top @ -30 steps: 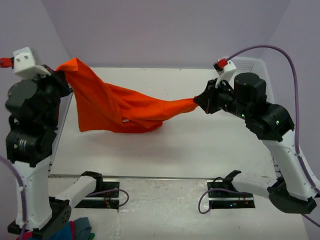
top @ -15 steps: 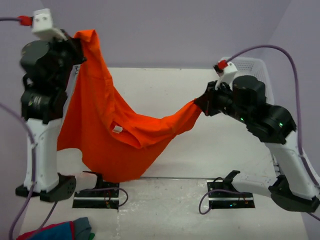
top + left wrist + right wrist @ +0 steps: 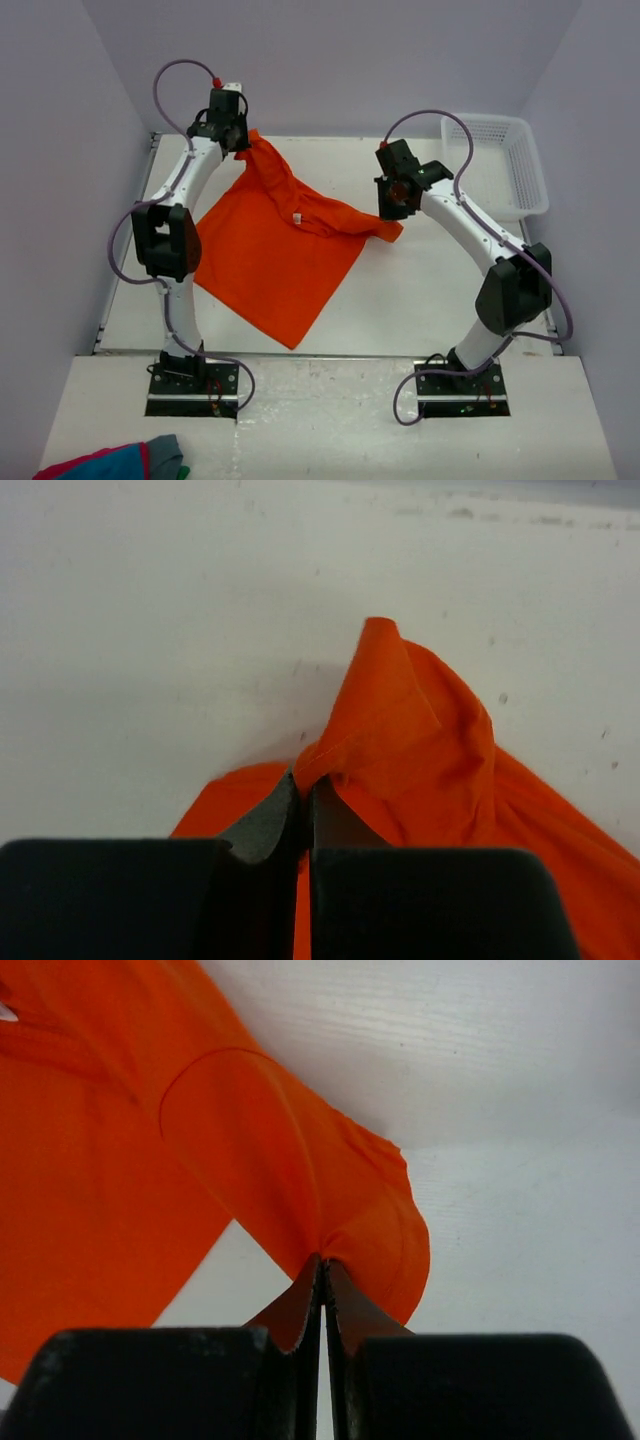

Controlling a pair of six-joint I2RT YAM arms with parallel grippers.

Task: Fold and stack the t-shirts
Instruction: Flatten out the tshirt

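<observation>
Well, the left end effector (image 3: 303, 782) is pinched tight on one corner of the plain bright orange cloth t-shirt (image 3: 270, 255), upper left. The right end effector (image 3: 322, 1263) clamps another corner mid-frame. The shirt lies spread across the white surface (image 3: 450, 290).

Orange t-shirt (image 3: 275, 250) lies spread on the table (image 3: 430, 290), left tool (image 3: 240, 144) and right tool (image 3: 392, 212) pinching its upper corners

No legible txt; t-shirt (image 3: 270, 265) neck tag (image 3: 297, 217) unreadable.
</observation>
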